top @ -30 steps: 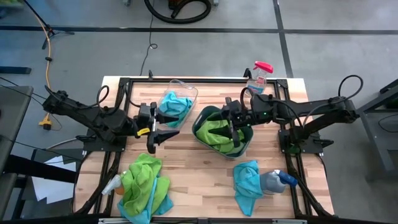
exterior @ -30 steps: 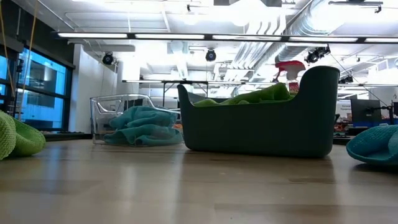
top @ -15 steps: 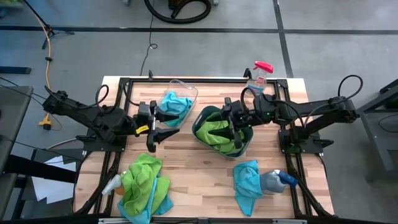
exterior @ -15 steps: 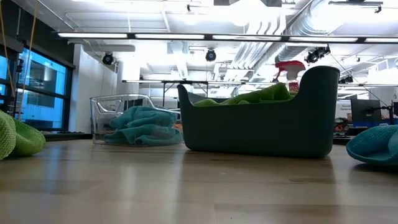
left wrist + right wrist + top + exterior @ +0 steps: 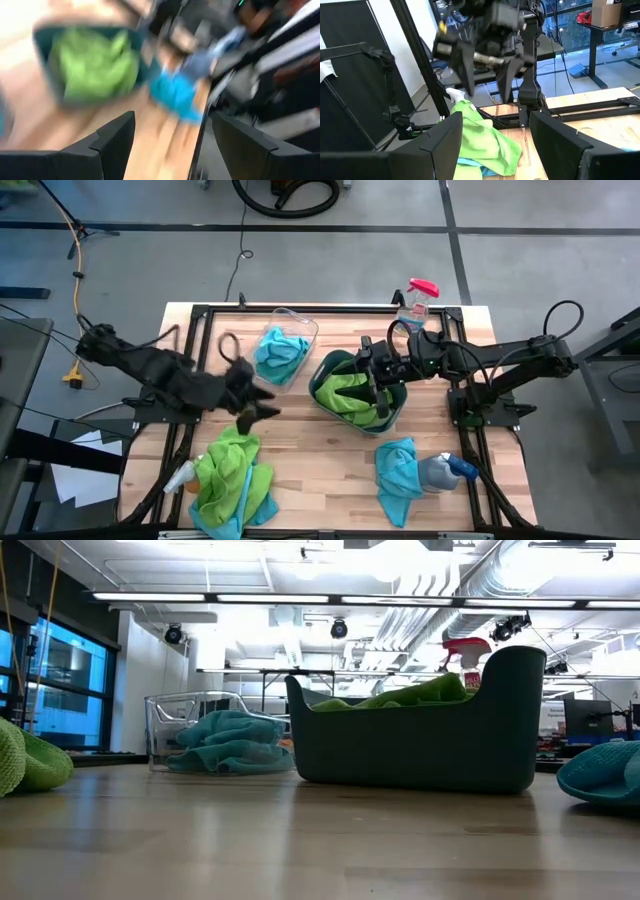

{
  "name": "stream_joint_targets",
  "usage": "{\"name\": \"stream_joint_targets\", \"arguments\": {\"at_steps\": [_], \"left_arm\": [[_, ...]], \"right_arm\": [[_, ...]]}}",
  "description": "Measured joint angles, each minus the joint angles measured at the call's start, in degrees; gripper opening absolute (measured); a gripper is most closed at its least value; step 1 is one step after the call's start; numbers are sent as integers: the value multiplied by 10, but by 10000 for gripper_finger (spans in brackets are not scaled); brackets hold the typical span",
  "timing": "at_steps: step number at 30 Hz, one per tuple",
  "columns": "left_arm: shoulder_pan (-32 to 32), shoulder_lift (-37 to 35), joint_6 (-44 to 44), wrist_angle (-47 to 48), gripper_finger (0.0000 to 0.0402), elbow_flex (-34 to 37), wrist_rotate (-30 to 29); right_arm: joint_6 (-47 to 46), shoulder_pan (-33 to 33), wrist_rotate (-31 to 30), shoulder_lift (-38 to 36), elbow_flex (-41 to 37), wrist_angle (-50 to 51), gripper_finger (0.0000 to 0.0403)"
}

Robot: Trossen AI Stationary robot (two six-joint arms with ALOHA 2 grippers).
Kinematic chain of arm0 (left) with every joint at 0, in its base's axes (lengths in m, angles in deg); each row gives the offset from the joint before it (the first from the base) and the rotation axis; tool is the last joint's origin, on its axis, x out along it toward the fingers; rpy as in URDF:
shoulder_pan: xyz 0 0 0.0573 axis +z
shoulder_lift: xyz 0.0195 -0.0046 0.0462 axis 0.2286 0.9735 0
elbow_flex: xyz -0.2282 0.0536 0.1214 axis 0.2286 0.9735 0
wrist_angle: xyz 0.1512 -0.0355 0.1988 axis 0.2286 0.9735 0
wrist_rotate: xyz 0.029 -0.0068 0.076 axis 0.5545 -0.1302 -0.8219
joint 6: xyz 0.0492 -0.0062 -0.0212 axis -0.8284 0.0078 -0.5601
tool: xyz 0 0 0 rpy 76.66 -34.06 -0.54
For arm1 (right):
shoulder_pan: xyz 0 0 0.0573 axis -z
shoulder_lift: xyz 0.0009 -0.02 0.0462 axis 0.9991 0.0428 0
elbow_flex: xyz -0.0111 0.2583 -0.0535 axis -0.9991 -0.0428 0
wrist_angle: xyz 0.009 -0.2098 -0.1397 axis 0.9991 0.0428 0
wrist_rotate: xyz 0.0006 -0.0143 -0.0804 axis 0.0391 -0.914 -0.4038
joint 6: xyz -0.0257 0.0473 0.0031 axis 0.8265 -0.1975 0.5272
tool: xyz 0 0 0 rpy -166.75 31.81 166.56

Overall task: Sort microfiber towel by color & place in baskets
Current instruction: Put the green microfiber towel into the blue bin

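above the green towel pile (image 5: pixel 232 477) we hold our left gripper (image 5: pixel 262 411) open and empty. over the dark basket (image 5: pixel 392 416) of green towels, our right gripper (image 5: pixel 377 385) is open too.

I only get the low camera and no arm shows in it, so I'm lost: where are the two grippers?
Observer: The left gripper hangs open over bare table, between the clear tub and the green pile.
Operator: And the right one?
Observer: The right gripper is above the green towels in the dark tub, open and empty.
Operator: Any blue under that pile?
Observer: Yes, a blue towel peeks out at its edge.
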Motion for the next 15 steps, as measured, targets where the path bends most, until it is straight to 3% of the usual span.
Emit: {"name": "stream_joint_targets", "arguments": {"at_steps": [5, 9, 15], "left_arm": [[-22, 93, 125, 210, 255, -63, 134], [-53, 152, 199, 335, 255, -72, 218], [-93, 204, 275, 404, 255, -72, 262]], "right_arm": [[12, 0, 0, 2, 0, 2, 229], [19, 0, 0, 4, 0, 5, 229], [20, 1, 0, 5, 0, 28, 229]]}}
